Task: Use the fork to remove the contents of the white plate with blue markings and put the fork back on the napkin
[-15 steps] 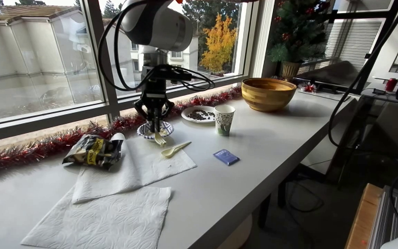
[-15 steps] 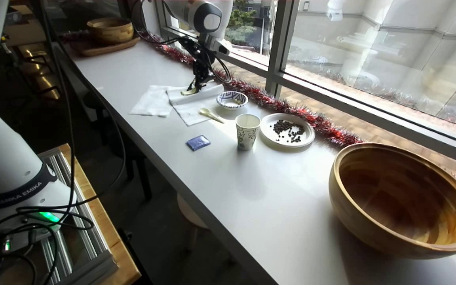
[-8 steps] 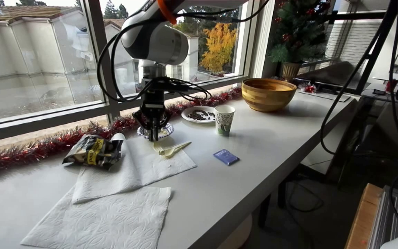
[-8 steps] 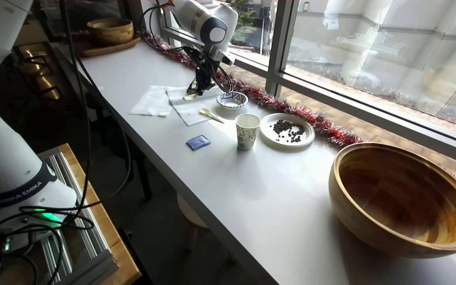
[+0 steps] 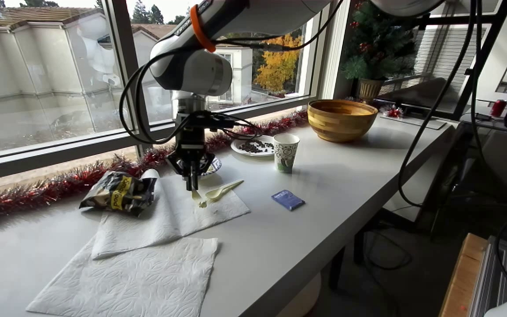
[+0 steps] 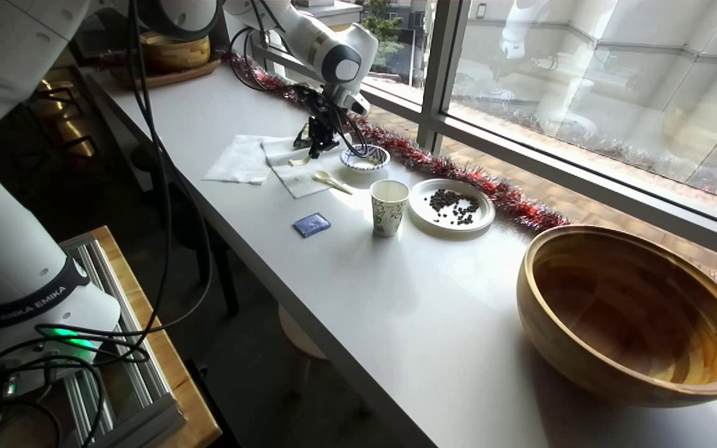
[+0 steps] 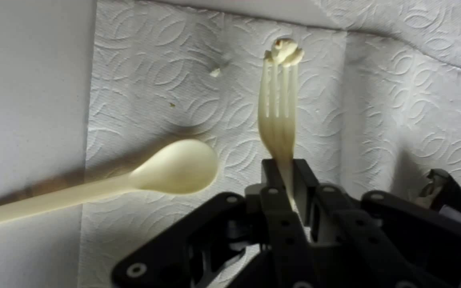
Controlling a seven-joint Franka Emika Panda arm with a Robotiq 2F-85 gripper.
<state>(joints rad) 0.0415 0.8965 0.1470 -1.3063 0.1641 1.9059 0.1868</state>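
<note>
Fork [image 7: 279, 134] clenched in fingers [image 7: 270, 173] | over napkin [image 7: 236, 106], inside its edges | gap to spoon [image 7: 174, 168]

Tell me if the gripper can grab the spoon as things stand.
Probably not yet: the gripper holds the fork. Nothing lies over the spoon, though, so it should be free to take once the fork is down.

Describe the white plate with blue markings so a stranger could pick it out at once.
In an exterior view, start at the large wooden bowl in the foreground and follow the tinsel away from it, past the plain white plate of dark pieces. Next along is the white plate with blue markings. Unlike its plain neighbour, it has a blue pattern inside and on its rim.
</note>
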